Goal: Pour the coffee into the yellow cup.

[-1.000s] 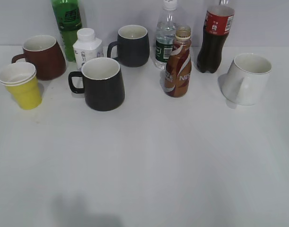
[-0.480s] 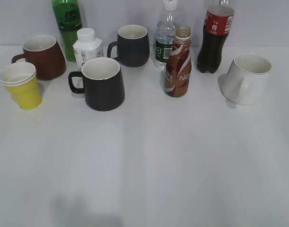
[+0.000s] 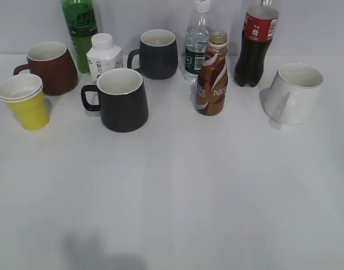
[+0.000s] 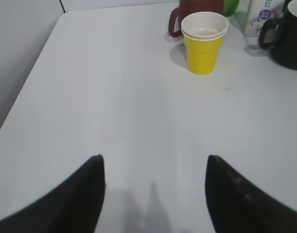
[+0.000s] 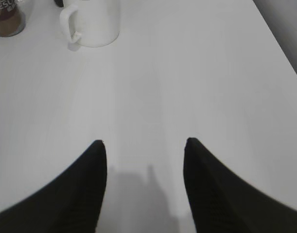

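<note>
The coffee bottle (image 3: 211,76), brown with a white swirl label and an open tan neck, stands upright at the back centre-right; its base shows in the right wrist view (image 5: 7,17). The yellow cup (image 3: 27,102) stands at the far left, in front of the dark red mug (image 3: 50,66); it also shows in the left wrist view (image 4: 203,41). My left gripper (image 4: 154,160) is open and empty, high over bare table well short of the cup. My right gripper (image 5: 144,143) is open and empty, short of the white mug (image 5: 92,22). Neither gripper shows in the exterior view.
A black mug (image 3: 122,100) stands in front of a small white bottle (image 3: 103,55). A dark grey mug (image 3: 156,53), a green bottle (image 3: 79,28), a clear water bottle (image 3: 196,45) and a cola bottle (image 3: 256,42) line the back. A white mug (image 3: 294,93) stands at the right.
</note>
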